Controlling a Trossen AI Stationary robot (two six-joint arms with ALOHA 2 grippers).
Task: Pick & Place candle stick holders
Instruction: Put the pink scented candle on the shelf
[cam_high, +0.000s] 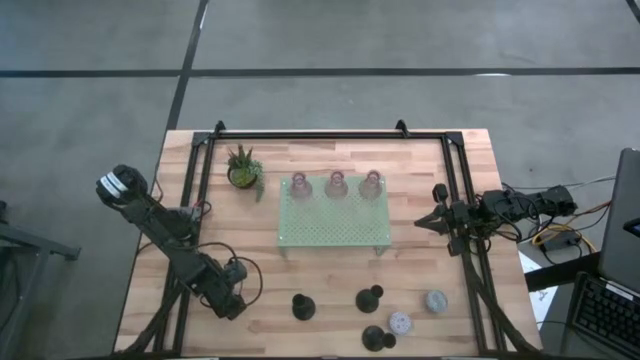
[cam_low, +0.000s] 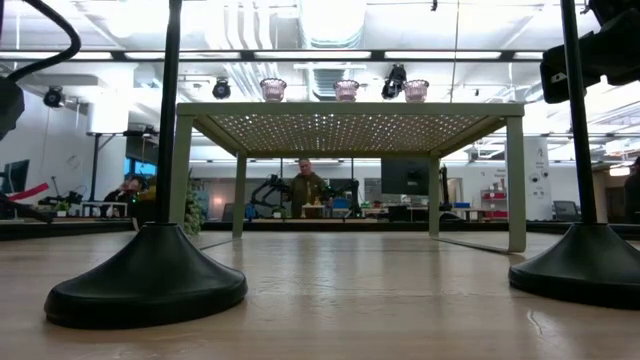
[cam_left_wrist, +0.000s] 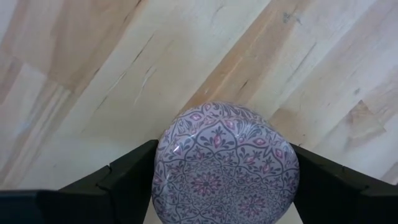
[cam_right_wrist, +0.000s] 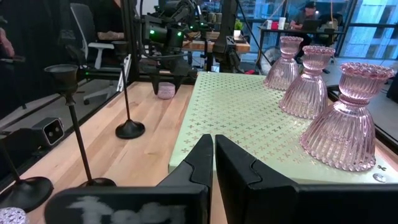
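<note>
My left gripper (cam_high: 228, 298) stands at the table's near left and is shut on a lilac patterned candle stick holder (cam_left_wrist: 224, 168), which also shows far off in the right wrist view (cam_right_wrist: 165, 91). My right gripper (cam_right_wrist: 213, 149) is shut and empty, level beside the right edge of the pale green tray (cam_high: 335, 232). Three pink glass holders (cam_high: 335, 185) stand on their bases along the tray's far edge. Three black holders (cam_high: 303, 306) (cam_high: 370, 297) (cam_high: 378, 338) and two pale patterned ones (cam_high: 401, 323) (cam_high: 435, 300) stand on the table at the near right. My left gripper pinches the lilac holder between its two fingers (cam_left_wrist: 130, 177), on two opposite sides of its round body (cam_left_wrist: 163, 168). The fingers come from above, pointing down. The holder sits at the table top; whether it is lifted clear I cannot tell.
A small green potted plant (cam_high: 243, 168) stands at the far left of the tray. A black frame (cam_high: 320, 136) runs along the table's far, left and right sides. Bare wood lies in front of the tray and between it and my left gripper.
</note>
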